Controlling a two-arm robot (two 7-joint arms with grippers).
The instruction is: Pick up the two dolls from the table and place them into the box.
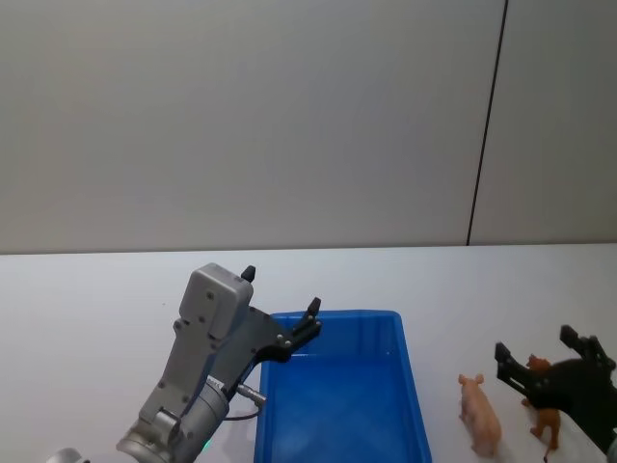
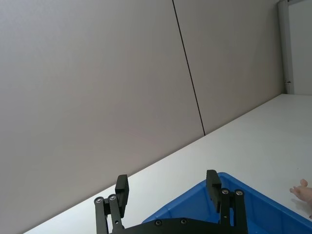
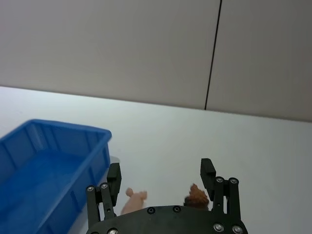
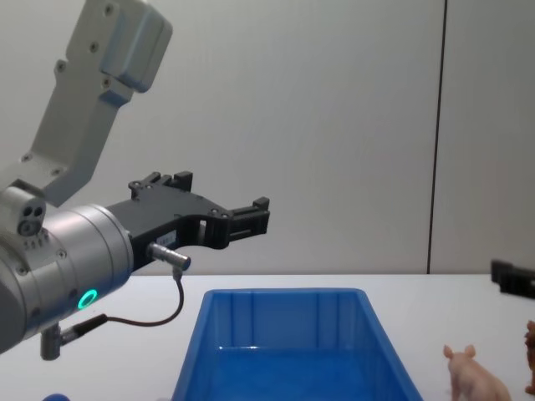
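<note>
Right gripper [image 1: 535, 343], jaws spread and empty, hangs over the brown lion [image 1: 547, 424] at the right side of the table [image 1: 96, 289]. Its black fingers hide much of the figure, so contact can't be judged, prob. none. The pink pig [image 1: 479, 413] stands just beside the lion, betw. it and the blue box [image 1: 333, 315], whose near end is cut off. Left gripper [image 1: 281, 289], also spread wide w/ nothing in it, hovers above the box's far-left corner.
</note>
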